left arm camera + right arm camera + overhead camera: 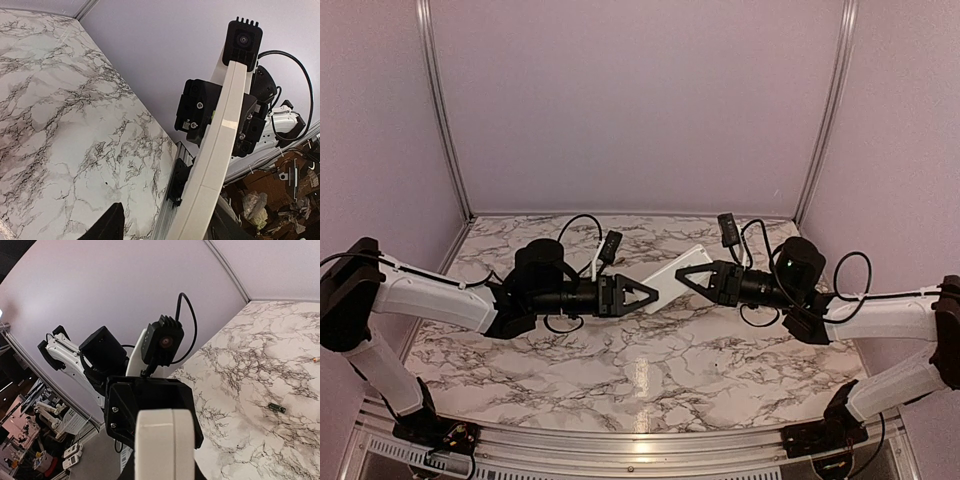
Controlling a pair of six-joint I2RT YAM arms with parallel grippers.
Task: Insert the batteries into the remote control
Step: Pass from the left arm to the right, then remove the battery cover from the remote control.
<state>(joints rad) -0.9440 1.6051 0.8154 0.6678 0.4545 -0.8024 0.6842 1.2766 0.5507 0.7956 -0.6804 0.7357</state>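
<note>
The white remote control (672, 275) hangs above the table between my two grippers. My right gripper (688, 277) is shut on its right end; in the right wrist view the remote's end (165, 445) sits between my fingers. My left gripper (648, 295) is at the other end. In the left wrist view the remote (225, 140) runs edge-on, and my left finger (107, 225) stands apart from it with table showing in the gap. One small dark battery (276, 408) lies on the marble table. No other battery can be made out for sure.
The marble table (640, 370) is walled by pale panels on three sides. A metal rail (167, 215) runs along its edge, with clutter beyond. A tiny orange speck (315, 359) lies far out on the marble.
</note>
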